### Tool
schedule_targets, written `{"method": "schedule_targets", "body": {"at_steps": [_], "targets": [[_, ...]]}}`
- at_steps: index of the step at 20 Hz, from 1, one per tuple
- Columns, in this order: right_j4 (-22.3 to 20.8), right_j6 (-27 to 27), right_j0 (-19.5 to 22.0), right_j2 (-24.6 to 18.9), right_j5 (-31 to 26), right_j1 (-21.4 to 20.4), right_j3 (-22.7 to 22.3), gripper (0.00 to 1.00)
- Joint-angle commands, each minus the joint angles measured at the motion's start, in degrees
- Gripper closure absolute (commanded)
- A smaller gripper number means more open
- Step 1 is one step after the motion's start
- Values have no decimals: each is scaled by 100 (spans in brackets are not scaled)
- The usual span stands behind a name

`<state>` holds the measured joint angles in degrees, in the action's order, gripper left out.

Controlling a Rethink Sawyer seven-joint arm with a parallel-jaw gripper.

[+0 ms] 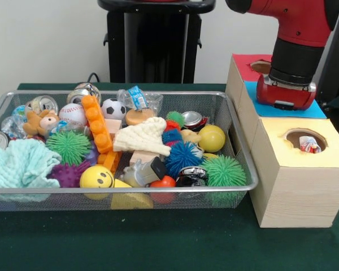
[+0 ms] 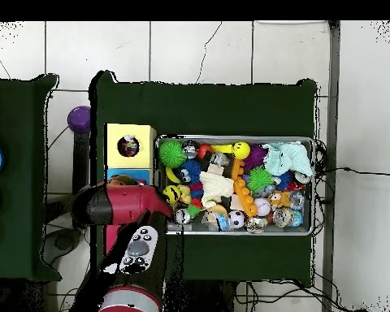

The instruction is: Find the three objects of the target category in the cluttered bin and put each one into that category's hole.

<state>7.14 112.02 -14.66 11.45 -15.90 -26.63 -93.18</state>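
The wire mesh bin (image 1: 124, 189) is packed with toys and also shows in the overhead view (image 2: 314, 187). The yellow-topped wooden box (image 1: 282, 186) stands right of it. In its round hole (image 1: 306, 140) lies a crumpled white, red and blue plastic wrapper. The hole also shows from above (image 2: 128, 147), with something small inside. A whitish blotched piece (image 1: 12, 125) lies at the bin's far left; I cannot tell what it is. The arm's end with the gripper (image 1: 286, 97) hangs over the blue-topped box (image 1: 254, 93), just behind the yellow box. Its tips are hidden.
The red-topped box (image 1: 246, 61) stands behind the blue one. In the bin lie a teal towel (image 1: 20, 164), a cream knitted cloth (image 1: 144, 138), an orange brick strip (image 1: 97, 124), spiky balls, cans and a smiley ball (image 1: 96, 176). From above, the arm (image 2: 121, 205) covers both rear boxes.
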Motion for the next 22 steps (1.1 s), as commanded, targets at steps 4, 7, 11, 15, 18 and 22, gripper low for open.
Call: {"method": "schedule_targets", "body": {"at_steps": [4, 7, 11, 15, 18, 22], "targets": [[668, 1565, 177, -128, 2287, 1822, 1111, 100], [600, 1489, 18, 99, 2672, 1722, 1088, 100], [246, 1177, 350, -416, 2352, 1312, 813, 100], [217, 1115, 298, -336, 2100, 994, 663, 100], [300, 976, 371, -458, 1203, 351, 334, 100], [488, 1082, 285, -357, 536, -204, 21, 100]]}}
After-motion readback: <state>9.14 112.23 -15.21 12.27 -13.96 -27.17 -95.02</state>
